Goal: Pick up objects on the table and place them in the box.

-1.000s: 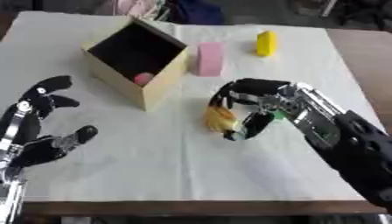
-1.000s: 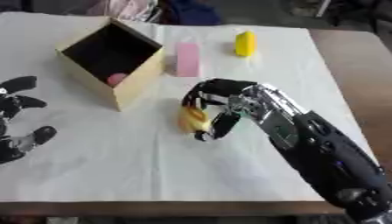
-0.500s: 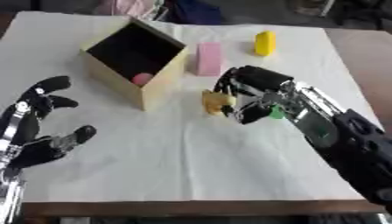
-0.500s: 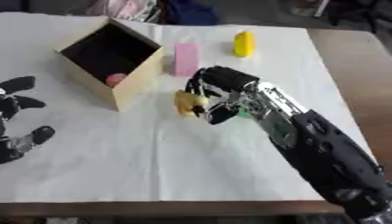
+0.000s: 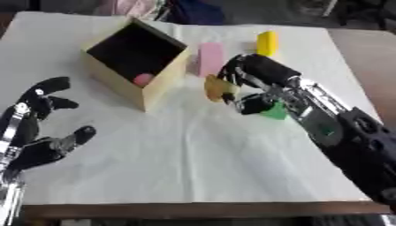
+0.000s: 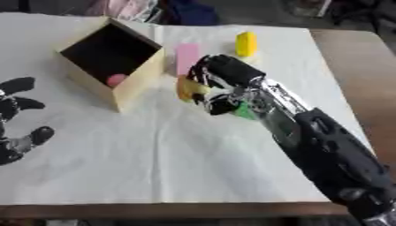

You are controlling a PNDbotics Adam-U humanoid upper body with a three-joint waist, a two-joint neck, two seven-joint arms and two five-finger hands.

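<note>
While left robot hand (image 5: 39,128) rests spread, right robot hand (image 5: 251,81) pinches yellow object (image 5: 217,88) beside box (image 5: 158,84).

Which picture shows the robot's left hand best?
The left eye view. There the whole left hand shows at the lower left, open and holding nothing, with its fingers spread. In the right eye view the same hand sits against the picture's left edge, so part of it is cut off.
</note>
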